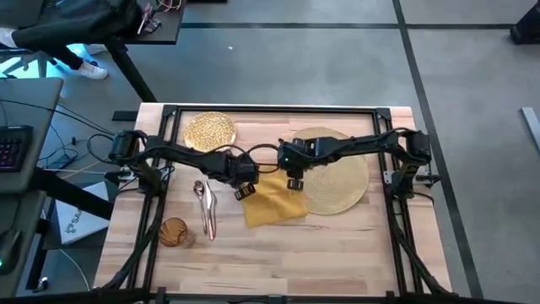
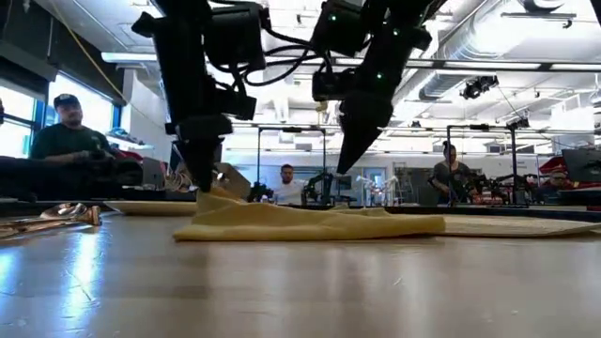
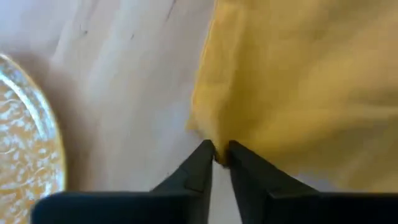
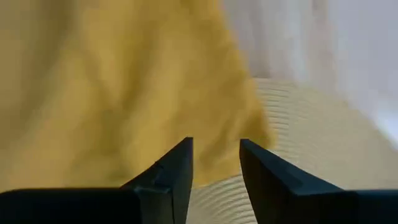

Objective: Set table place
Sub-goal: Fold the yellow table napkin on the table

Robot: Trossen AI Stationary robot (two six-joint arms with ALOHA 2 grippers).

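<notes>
Left gripper [image 3: 216, 154] pinches the napkin [image 1: 272, 203] corner, likely to drag it flat off the mat [image 1: 337, 179]; right gripper [image 4: 216, 163] hovers above, fingers spread.

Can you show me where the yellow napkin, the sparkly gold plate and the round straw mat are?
yellow napkin [image 1: 274, 203], high view, middle of the cloth.
sparkly gold plate [image 1: 210, 130], high view, centre of the plate.
round straw mat [image 1: 342, 181], high view, bare part right of the arm.
</notes>
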